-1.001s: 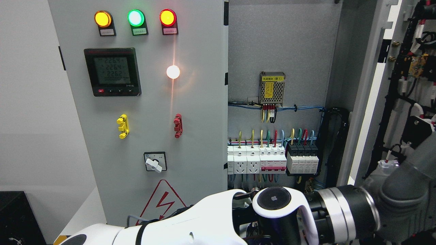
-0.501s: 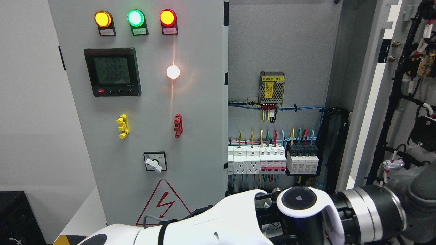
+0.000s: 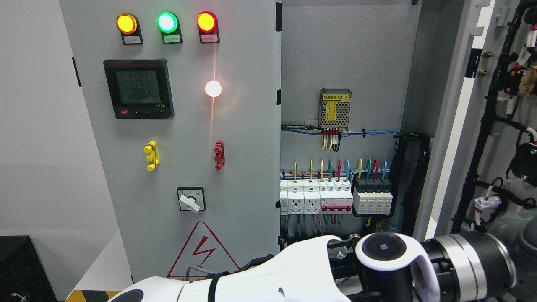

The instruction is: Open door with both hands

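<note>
The grey cabinet's left door (image 3: 188, 126) stands closed, carrying three lit lamps and a meter (image 3: 138, 88). The right door (image 3: 499, 126) is swung wide to the right, showing its inner face with black cable looms. My left arm (image 3: 293, 272) comes in from the lower left and reaches across the bottom of the picture. Its white forearm ends in a round wrist joint (image 3: 384, 247) and a silver-black cuff. The grey left hand (image 3: 518, 247) lies low against the open door at the right edge, with its grip hidden. No right arm shows.
Inside the cabinet (image 3: 348, 54) sit a meshed power supply (image 3: 334, 110) and a row of breakers and sockets (image 3: 335, 199) with coloured wires. A rotary switch (image 3: 191, 199) and a warning triangle mark the left door. A black box (image 3: 21, 268) stands at the lower left.
My left arm has slid to the right and slightly down. The right door has swung further open, its wiring shifting toward the right edge.
</note>
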